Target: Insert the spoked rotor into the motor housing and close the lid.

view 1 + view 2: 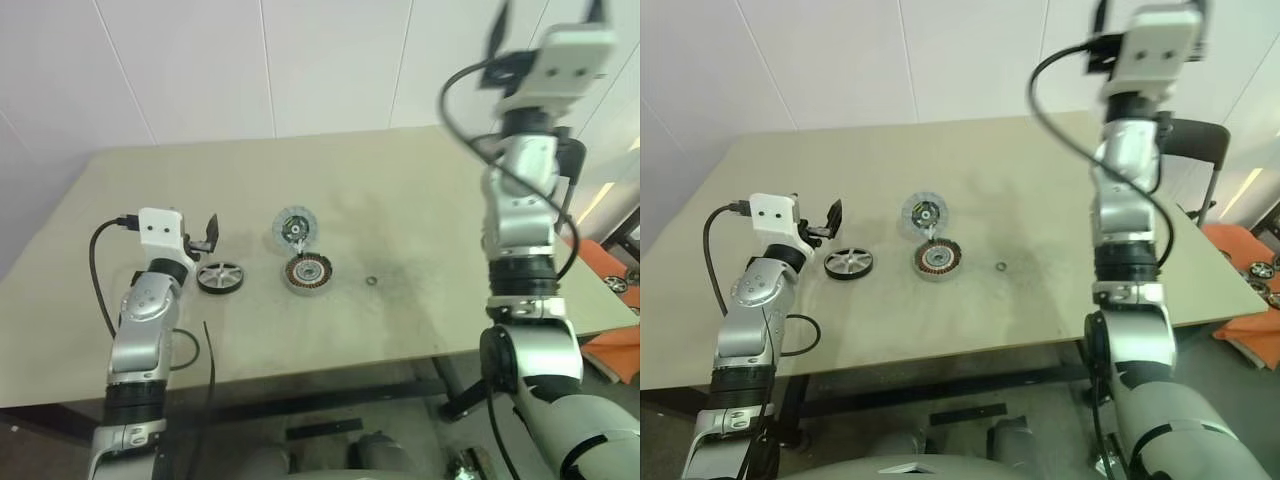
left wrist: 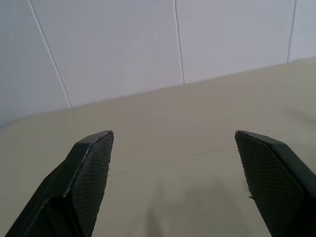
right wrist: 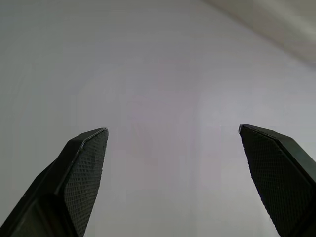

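A pale beige bench (image 1: 420,200) with dark smudges on its top stands against a wall of large white panels (image 1: 300,60) with thin seams. A dark chair (image 1: 1200,140) and something orange (image 1: 600,265) sit at the right edge.

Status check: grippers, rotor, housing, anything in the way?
Both grippers open and empty: left gripper low beside spoked rotor, right gripper raised. Motor housing uncovered. Small ring lies nearby.

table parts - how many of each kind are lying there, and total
Dark spoked wheel-like disc: 1, the spoked rotor
Copper-coiled round part: 1, the motor housing
Round grey disc with a dark hub: 1, the disc just behind the housing
Small ring: 1, the small ring
Total: 4
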`<state>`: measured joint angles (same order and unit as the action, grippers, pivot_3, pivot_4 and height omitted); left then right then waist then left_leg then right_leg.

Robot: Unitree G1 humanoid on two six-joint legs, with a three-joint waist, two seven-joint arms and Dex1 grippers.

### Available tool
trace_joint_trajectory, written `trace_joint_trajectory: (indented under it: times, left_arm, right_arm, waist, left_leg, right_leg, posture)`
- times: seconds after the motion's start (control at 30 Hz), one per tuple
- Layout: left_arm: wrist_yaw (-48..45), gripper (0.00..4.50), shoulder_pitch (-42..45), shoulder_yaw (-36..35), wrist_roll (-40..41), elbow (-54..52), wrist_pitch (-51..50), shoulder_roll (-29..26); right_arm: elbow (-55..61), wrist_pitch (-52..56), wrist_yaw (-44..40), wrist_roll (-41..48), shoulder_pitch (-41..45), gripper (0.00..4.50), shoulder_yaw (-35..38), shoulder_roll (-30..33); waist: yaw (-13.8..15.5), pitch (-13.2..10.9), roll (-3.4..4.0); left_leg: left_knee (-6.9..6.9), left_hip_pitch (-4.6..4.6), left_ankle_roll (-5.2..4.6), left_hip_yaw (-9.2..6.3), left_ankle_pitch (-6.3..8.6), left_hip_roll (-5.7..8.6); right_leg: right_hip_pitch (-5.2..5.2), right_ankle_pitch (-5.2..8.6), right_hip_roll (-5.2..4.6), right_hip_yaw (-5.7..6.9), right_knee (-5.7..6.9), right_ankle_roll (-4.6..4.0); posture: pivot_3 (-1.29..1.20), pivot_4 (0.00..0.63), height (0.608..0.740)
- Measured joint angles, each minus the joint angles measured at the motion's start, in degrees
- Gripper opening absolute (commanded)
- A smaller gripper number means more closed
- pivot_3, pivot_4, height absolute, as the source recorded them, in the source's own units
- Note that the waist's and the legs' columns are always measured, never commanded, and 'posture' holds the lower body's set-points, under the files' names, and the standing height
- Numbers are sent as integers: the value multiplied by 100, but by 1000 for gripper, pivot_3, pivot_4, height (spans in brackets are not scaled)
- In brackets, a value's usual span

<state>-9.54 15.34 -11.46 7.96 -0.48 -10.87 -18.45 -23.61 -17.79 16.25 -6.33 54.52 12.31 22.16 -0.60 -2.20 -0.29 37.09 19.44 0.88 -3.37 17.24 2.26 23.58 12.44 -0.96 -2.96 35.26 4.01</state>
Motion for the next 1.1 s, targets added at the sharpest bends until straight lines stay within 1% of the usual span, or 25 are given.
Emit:
trace_joint_trajectory:
  times: [0.1,0.2,0.3,0.4,0.47,0.63,0.77,0.83,0.93,1.03,1.1]
  left_arm:
    - [-13,4184,1,-4,2,18,11,-2]
    - [-22,4184,12,-4,3,61,11,-1]
    - [-30,4184,31,6,1,89,14,1]
    - [-30,4184,79,29,-2,92,25,1]
    - [-23,4184,77,33,-7,93,26,1]
    - [-17,4184,56,35,-11,92,33,1]
    - [-42,4184,38,34,11,66,69,10]
    - [-78,4184,-22,32,33,41,72,10]
    - [-185,4184,-126,49,69,39,31,5]
    - [-304,4184,-263,71,82,40,-25,-2]
    - [-396,4184,-353,96,98,34,-110,-3]
  right_arm:
    - [-189,3,153,-26,20,4439,141,136]
    - [-170,-16,-14,-3,19,4439,31,-6]
    - [-47,10,-661,241,-40,4439,-339,-371]
    - [164,20,-1276,336,-300,4439,-771,-634]
    - [236,29,-1489,348,-451,4439,-925,-736]
    - [233,173,-1792,456,-511,4439,-956,-756]
    - [-37,324,-2375,514,-755,4439,-1162,-758]
    - [-255,548,-2748,431,-1086,4439,-1480,-807]
    - [-580,1202,-3226,410,-1394,4439,-1828,-973]
    - [-770,1592,-3531,354,-1442,4439,-1950,-976]
    - [-987,1665,-3614,232,-1446,4439,-2062,-943]
  waist:
    - [-49,-2,5]
    - [-117,-3,9]
    - [-197,-3,8]
    - [-192,-3,8]
    - [-174,-3,7]
    - [-144,-3,6]
    - [-160,-2,5]
    - [-177,-2,5]
    - [-196,-4,8]
    - [-177,-3,7]
    - [-168,-3,6]
  left_leg:
    - [-1,-4,-1,11,0,-2]
    - [1,-10,-2,16,0,-12]
    - [7,-15,-2,14,-1,-16]
    - [12,-14,-2,10,-1,-14]
    - [13,-6,-2,7,-1,-10]
    - [9,-2,-1,5,0,-1]
    - [5,-8,-1,2,0,-6]
    - [5,-9,-1,2,0,-8]
    - [7,-8,-1,5,0,-8]
    - [8,-5,-1,2,0,-7]
    - [9,-6,0,2,0,-5]
  right_leg:
    - [-1,0,6,-8,2,0]
    - [-3,0,20,-15,13,0]
    - [-5,-1,26,-13,24,0]
    - [-6,-1,26,-9,24,1]
    - [-3,-1,18,-6,20,1]
    - [-2,-1,1,-4,6,1]
    - [-5,-1,6,-1,8,1]
    - [-5,-1,8,-1,12,1]
    - [1,-1,9,-4,20,0]
    - [3,-1,9,-1,18,0]
    - [-2,-1,7,1,14,0]
  posture:
    - [0,0,740]
    - [0,0,740]
    - [0,0,740]
    - [0,0,740]
    - [0,0,740]
    - [0,0,740]
    - [0,0,740]
    - [0,0,740]
    - [0,0,740]
    - [0,0,740]
    - [0,0,740]
